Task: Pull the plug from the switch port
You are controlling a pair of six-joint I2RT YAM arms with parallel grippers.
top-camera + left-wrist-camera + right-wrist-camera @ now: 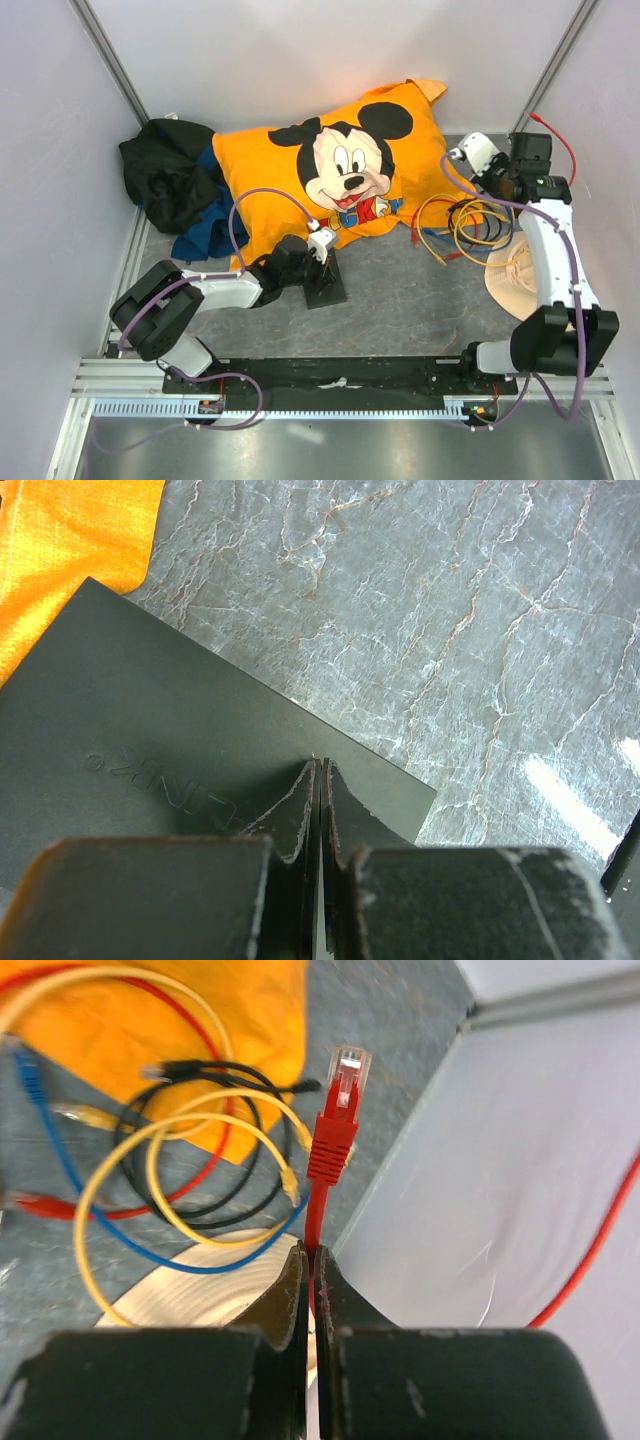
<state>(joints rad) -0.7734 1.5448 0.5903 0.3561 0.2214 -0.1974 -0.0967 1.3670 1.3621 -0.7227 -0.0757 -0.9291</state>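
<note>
The switch [327, 282] is a flat dark box on the grey marbled floor, just in front of the orange pillow. In the left wrist view its top face [150, 710] shows embossed lettering. My left gripper [321, 266] [320, 768] is shut and empty, its tips down on the switch's top near a corner. My right gripper [530, 150] [311, 1252] is shut on a red cable [556, 133] at the far right, near the wall. The red plug [338, 1110] with a clear tip sticks out beyond the fingers, free in the air and away from the switch. The sockets are hidden.
An orange Mickey Mouse pillow [340, 165] lies at the back. A black heap of cloth [165, 170] and blue cloth [205, 235] lie on the left. Loose yellow, black, red and blue cables [465, 220] [180, 1160] lie beside a straw hat [510, 275].
</note>
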